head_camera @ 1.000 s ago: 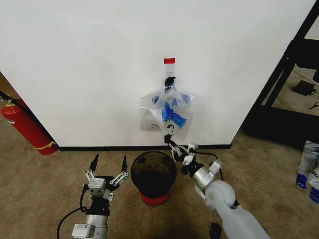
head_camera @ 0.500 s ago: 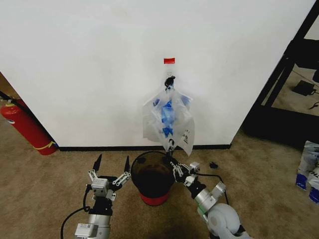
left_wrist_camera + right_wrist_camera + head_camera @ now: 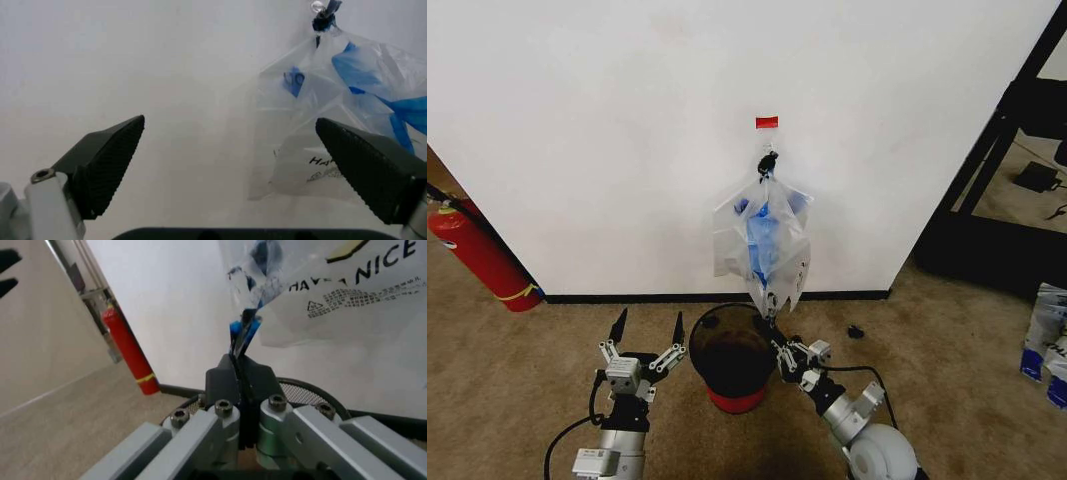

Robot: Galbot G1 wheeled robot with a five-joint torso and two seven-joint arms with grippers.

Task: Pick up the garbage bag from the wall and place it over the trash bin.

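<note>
— Left gripper (image 3: 645,328): where is it, and what's around?
— High over the carpet (image 3: 507,380), fingers spread wide and empty, just left of the trash bin (image 3: 734,360). Far left, a red fire extinguisher (image 3: 479,255) leans by the wall (image 3: 607,130).
— And the bin?
— Black mesh, red base, below the hook (image 3: 768,160); its contents can't be made out.
— The right gripper (image 3: 772,330)?
— Above the bin's right rim, pinched tight on the bottom tip of the garbage bag (image 3: 765,240), which hangs from the hook under a red tape strip (image 3: 767,122). A black rack (image 3: 1007,130) stands far right.

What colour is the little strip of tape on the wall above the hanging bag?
Red. The tape strip shows best in the head view, just above the hook.
</note>
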